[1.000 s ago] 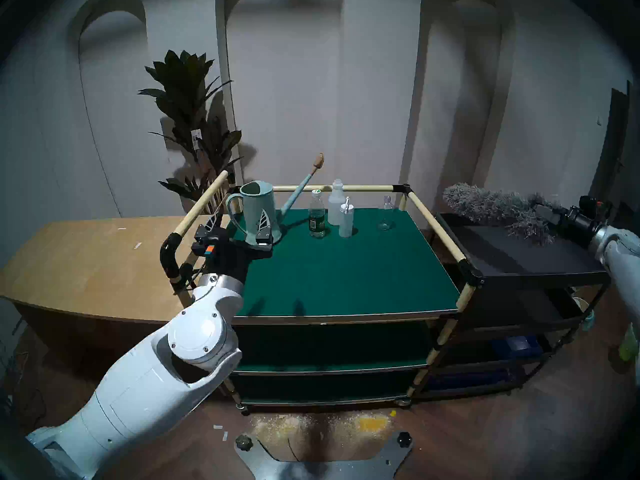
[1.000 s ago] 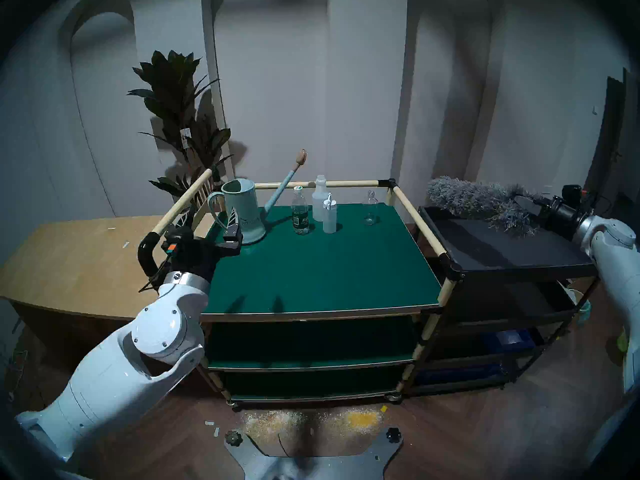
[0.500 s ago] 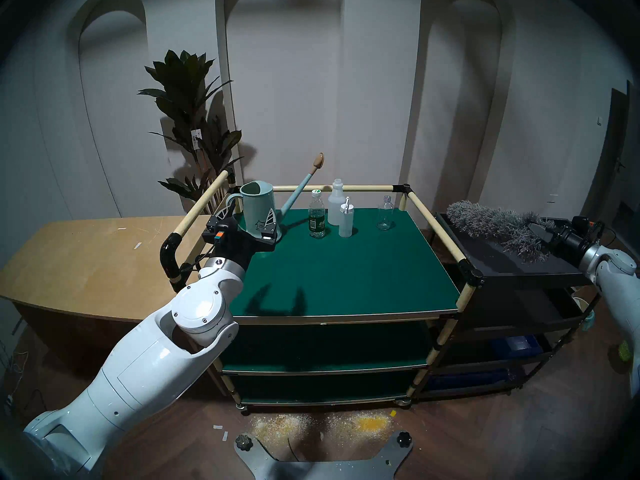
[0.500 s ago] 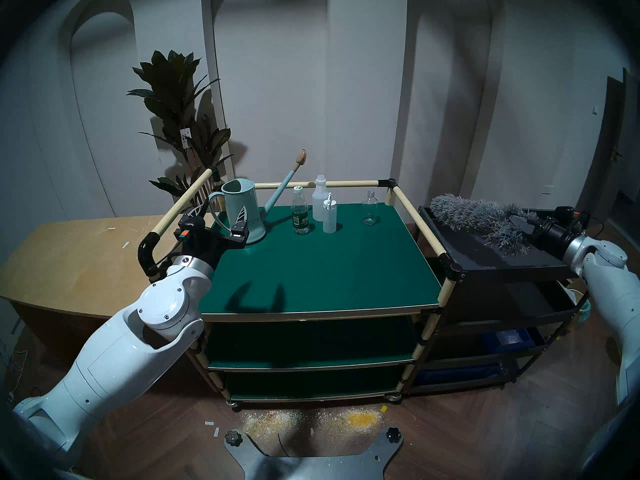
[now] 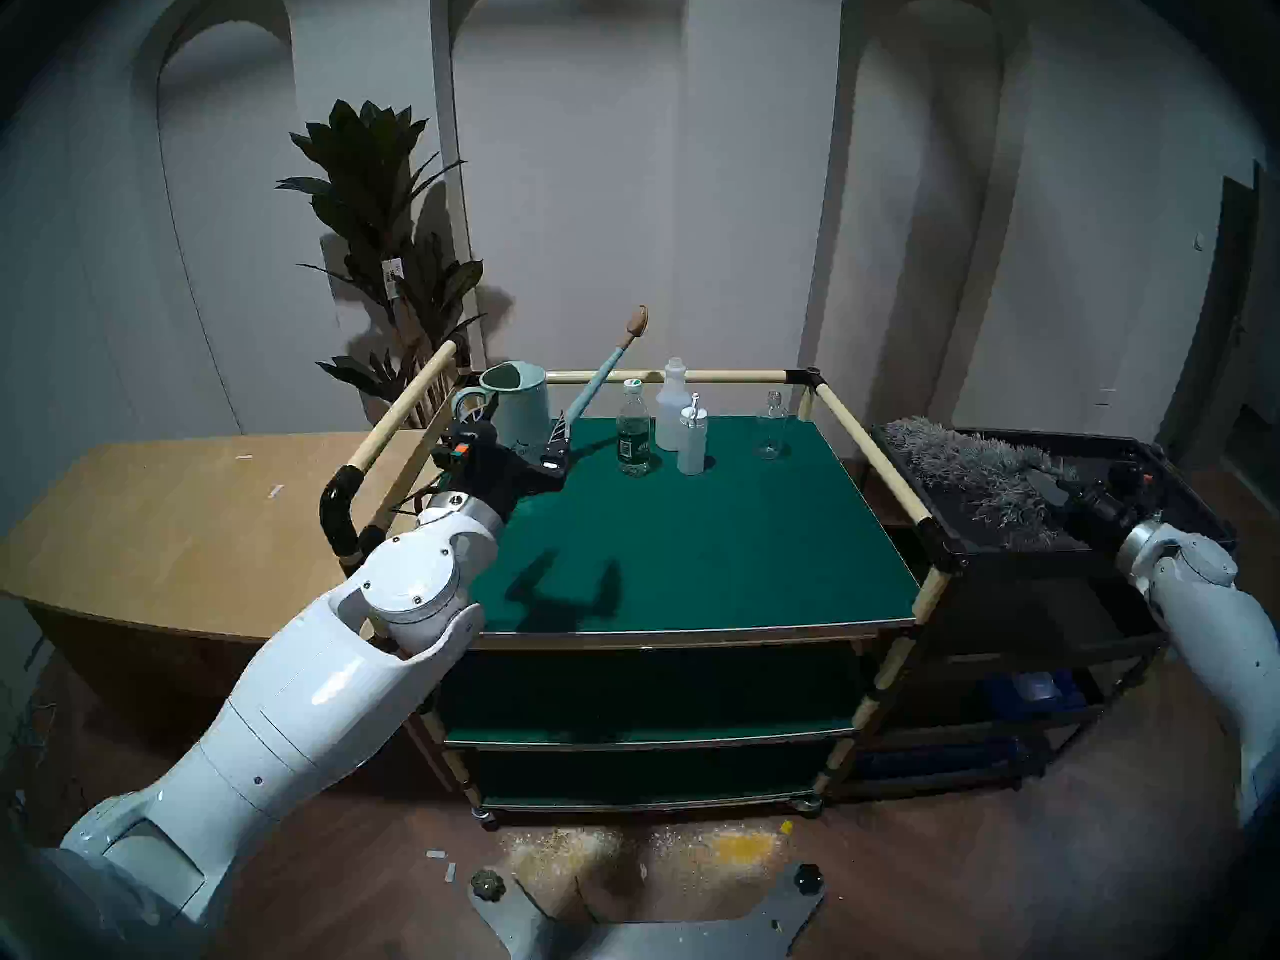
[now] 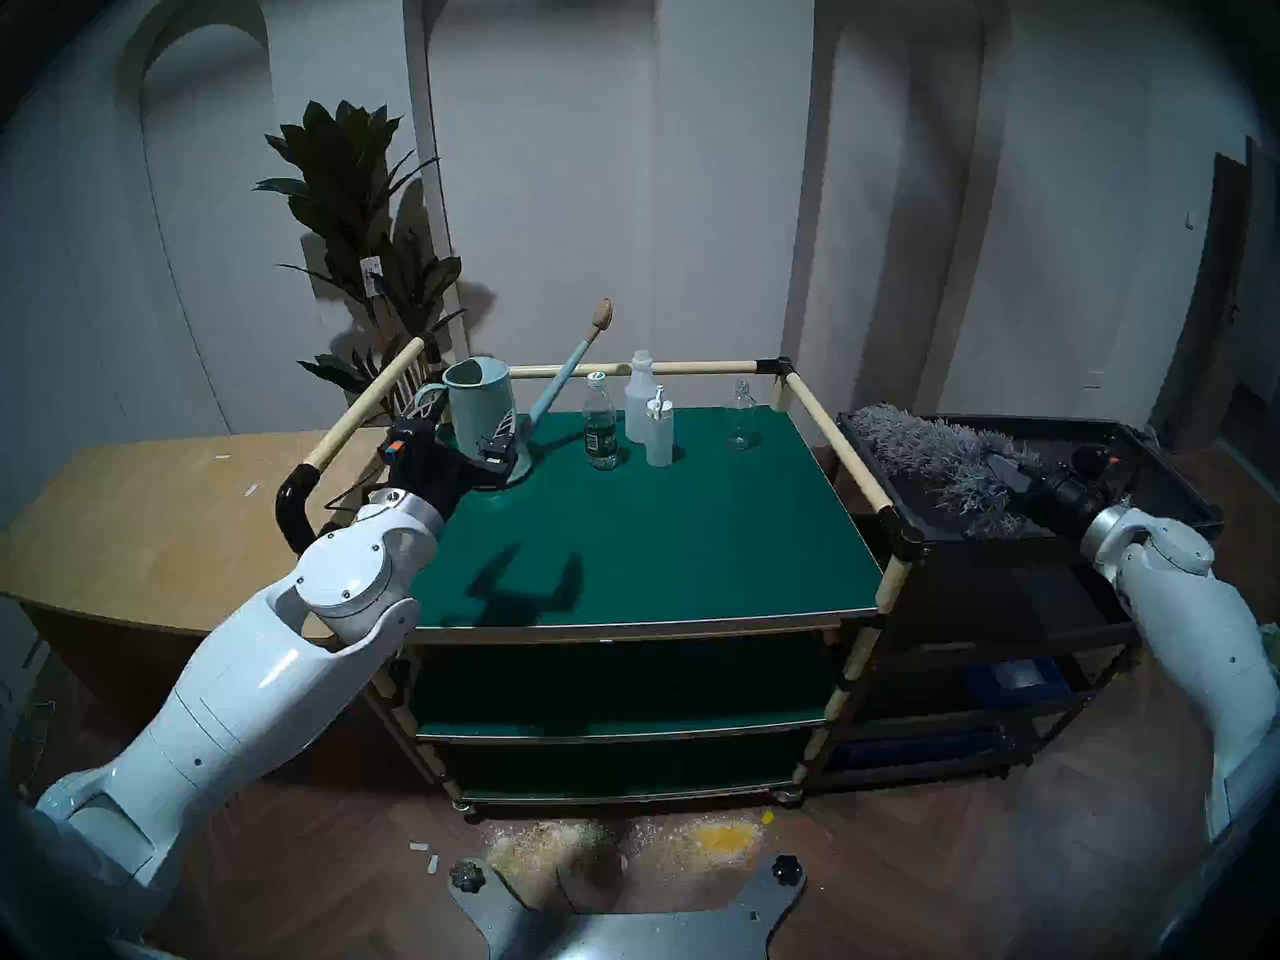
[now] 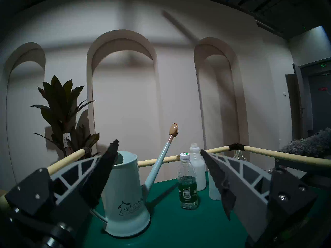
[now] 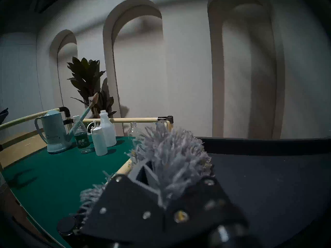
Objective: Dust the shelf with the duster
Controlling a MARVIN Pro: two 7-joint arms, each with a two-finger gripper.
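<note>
We find the left arm reaching level across the near-left corner of the shelf [image 5: 692,536], its left pincer [image 5: 516,439] spread wide, one finger on either side of the pale blue watering can [image 5: 516,404] without visibly touching it. The right arm extends over the black tray cart [image 5: 1150,453] at three o'clock of the shelf. The right pincer [image 5: 1049,484] is clenched on the dark handle end of the duster [image 5: 963,453], whose grey strands lie along the tray, pointing toward ten o'clock.

Compared with a second ago, we note that the left pincer has advanced so that its fingers now flank the can. The right arm has come down: the duster, then held clear above the tray, now rests on it.
</note>
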